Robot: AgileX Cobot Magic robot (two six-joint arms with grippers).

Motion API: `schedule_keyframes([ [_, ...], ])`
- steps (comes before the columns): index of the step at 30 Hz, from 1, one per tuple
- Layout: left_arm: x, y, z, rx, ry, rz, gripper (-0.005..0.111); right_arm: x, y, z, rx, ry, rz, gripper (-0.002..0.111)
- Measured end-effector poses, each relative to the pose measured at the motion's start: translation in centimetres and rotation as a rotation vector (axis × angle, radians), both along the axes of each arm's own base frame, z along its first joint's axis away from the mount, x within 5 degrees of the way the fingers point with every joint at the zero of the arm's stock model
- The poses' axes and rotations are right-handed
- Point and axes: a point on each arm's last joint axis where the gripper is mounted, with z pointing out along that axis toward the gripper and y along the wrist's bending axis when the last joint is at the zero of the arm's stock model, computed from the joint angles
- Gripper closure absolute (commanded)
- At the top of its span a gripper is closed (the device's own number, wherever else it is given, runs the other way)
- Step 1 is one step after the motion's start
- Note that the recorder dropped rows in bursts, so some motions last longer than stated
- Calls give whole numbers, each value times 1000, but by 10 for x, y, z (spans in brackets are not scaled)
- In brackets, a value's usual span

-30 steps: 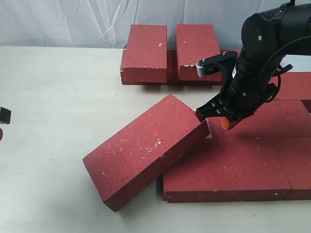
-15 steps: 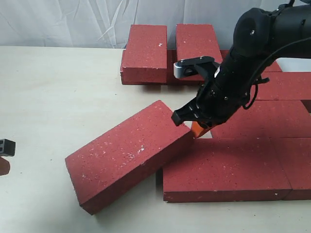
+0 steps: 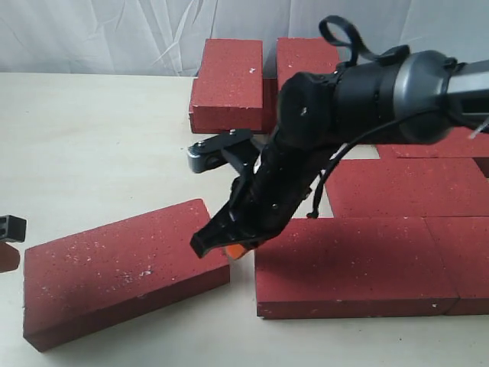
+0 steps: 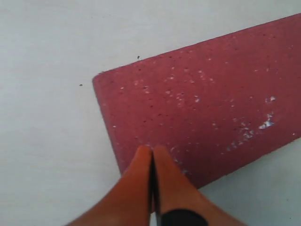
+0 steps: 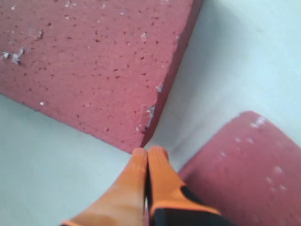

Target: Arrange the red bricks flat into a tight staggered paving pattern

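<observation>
Lying nearest, loose brick point(image 3: 122, 271): I see it flat on the table point(image 3: 92, 153), skewed against the paved rows. Its right end sits just beside the front brick, with a thin strip of table between them.
Left gripper point(image 4: 151, 150): I read the orange fingers as pressed together with nothing between them. The tips sit over the loose brick's left end, but I cannot tell whether they touch it.
Right gripper point(image 3: 235, 250): its fingers are also pressed flat together and hold nothing. It reaches across the middle, with its tips right at the loose brick's near right corner.
Front brick point(image 3: 355, 264): it lies flat and lengthwise, its right end touching a neighbour point(image 3: 466, 256) — the two make the near row.
Second-row brick point(image 3: 405, 187): it lies flat behind the front brick, long edges meeting and offset to the right, so a small notch of table shows at its left end.
Back bricks: one point(image 3: 229, 84) and another point(image 3: 306, 65) lie side by side with a gap — both appear raised on a lower layer, well apart from the loose brick.
Backdrop: a white cloth point(image 3: 114, 30) hangs behind the table.
</observation>
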Motion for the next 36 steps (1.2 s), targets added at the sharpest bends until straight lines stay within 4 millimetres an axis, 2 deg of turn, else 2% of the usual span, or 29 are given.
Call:
schedule_keyframes([
  [5, 1, 0, 1, -5, -11, 8, 107, -9, 21, -6, 45, -43, 16, 109],
  [9, 1, 0, 1, -3, -16, 8, 107, -9, 25, -6, 63, -71, 13, 109],
  [17, 0, 2, 6, 22, -71, 10, 107, 3, 14, -4, 53, -99, -11, 109],
  [27, -9, 7, 23, 118, -184, -22, 107, 3, 6, 25, 92, -174, -6, 109],
  [36, -12, 9, 24, 160, -200, -38, 107, 3, 7, 26, 93, -176, -4, 109],
])
